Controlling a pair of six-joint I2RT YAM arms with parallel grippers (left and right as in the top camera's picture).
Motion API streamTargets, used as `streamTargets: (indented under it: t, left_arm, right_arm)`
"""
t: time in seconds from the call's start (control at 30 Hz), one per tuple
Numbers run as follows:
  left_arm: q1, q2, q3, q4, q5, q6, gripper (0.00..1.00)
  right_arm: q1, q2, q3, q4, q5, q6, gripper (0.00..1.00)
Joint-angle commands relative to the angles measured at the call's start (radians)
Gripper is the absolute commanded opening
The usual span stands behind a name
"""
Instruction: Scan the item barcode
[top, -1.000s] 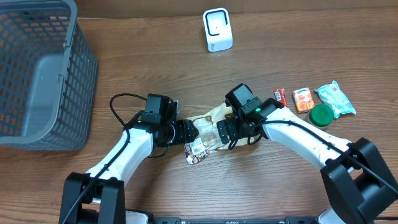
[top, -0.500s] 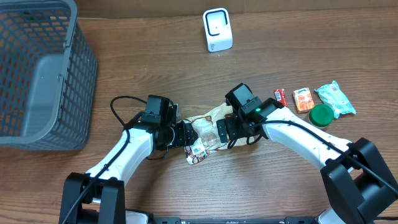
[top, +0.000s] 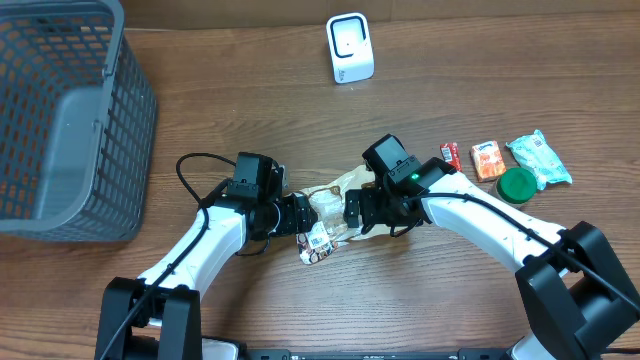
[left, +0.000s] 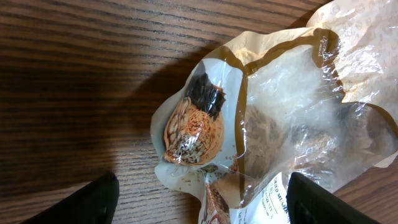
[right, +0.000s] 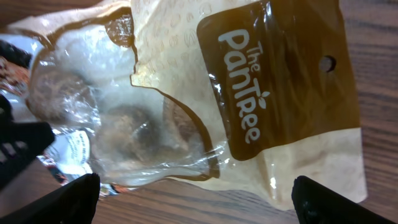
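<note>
Progress is looking slight: the snack bag (top: 328, 206) is lying flat on the table (top: 250, 110) near its middle, well apart from the white scanner (top: 350, 48) standing at twelve o'clock. The left claw (top: 297, 215) is hovering at the bag's nine o'clock edge with its fingers spread wide and nothing clamped between them. The right claw (top: 352, 212) is hanging over the three o'clock side, likewise gaping and gripping nothing. A white label (top: 317, 243) is showing at the bag's seven o'clock end, too small to read. I am judging that gripping, lifting and presenting the bag to the scanner are all left to do. A basket (top: 60, 120) is sitting at ten o'clock, small packets (top: 487, 160) at three.
</note>
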Motion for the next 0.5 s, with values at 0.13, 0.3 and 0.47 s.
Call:
streamTargets:
  t: [0.13, 0.3, 0.47]
  left_arm:
    - [-0.007, -0.006, -0.006, 0.016, -0.016, -0.016, 0.8]
    - [-0.007, -0.006, -0.006, 0.024, -0.015, -0.017, 0.8]
    - [-0.007, -0.006, -0.006, 0.029, -0.015, -0.016, 0.79]
  right_arm:
    - [0.042, 0.008, -0.005, 0.037, -0.005, 0.077, 1.0]
    - [0.049, 0.008, -0.005, 0.048, 0.214, 0.077, 1.0]
    - [0.048, 0.01, -0.005, 0.074, 0.272, 0.078, 0.99]
